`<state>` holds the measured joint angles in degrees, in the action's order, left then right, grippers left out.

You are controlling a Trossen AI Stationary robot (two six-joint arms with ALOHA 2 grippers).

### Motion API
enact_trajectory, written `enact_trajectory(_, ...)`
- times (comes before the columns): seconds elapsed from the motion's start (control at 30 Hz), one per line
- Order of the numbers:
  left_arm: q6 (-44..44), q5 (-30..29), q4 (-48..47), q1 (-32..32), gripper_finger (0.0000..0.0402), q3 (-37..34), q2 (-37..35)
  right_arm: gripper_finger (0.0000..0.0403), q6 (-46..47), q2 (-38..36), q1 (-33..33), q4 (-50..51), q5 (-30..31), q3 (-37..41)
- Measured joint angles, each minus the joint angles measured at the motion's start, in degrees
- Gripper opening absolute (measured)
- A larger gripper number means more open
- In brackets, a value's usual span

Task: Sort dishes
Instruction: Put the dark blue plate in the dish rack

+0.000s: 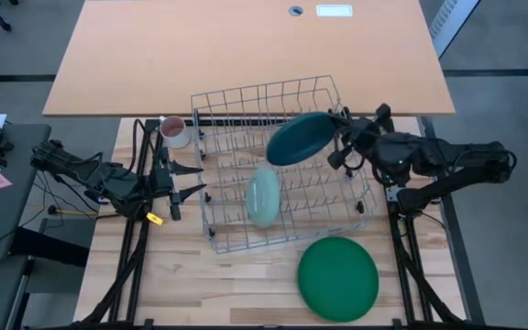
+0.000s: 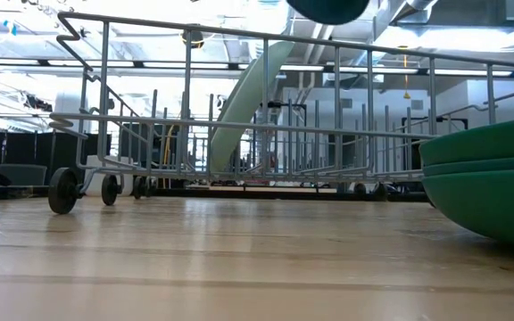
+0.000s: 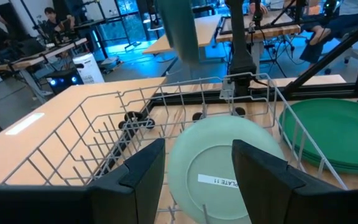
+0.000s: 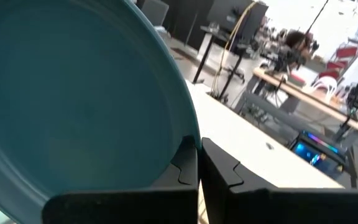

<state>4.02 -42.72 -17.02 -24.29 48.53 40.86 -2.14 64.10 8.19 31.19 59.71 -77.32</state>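
My right gripper (image 1: 345, 128) reaching in over the wire rack (image 1: 236, 103), fingers pinched on the rim of the dark teal plate (image 1: 299, 138) held above it, below it the mint plate (image 3: 225, 168) standing in the rack, label reading "PLATE 11", my left gripper (image 1: 191, 180) parted and empty beside the rack, green plates (image 1: 338, 278) stacked beyond.

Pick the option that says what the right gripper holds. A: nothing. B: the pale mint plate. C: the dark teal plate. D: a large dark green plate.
C: the right gripper is shut on the rim of the dark teal plate, held above the wire dish rack, while the pale mint plate stands in the rack.
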Motion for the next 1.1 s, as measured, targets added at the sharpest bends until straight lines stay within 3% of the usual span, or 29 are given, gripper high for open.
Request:
enact_trajectory(0.43,-0.4,0.0,-0.2,0.0,0.0179,0.0,0.0,0.0004,12.6,0.0,-5.5,11.1,-1.8,0.0)
enact_trajectory(0.77,-0.4,0.0,-0.2,0.0,0.0179,0.0,0.0,0.0004,20.7,0.9,-8.1,20.1,-13.4,0.0)
enact_trajectory(0.97,-0.4,0.0,-0.2,0.0,0.0179,0.0,0.0,0.0004,21.5,1.9,-5.8,21.4,-14.9,0.1)
enact_trajectory(1.1,-0.3,0.0,-0.3,0.0,0.0179,0.0,0.0,0.0004,15.9,2.7,-3.4,17.2,-17.0,0.1)
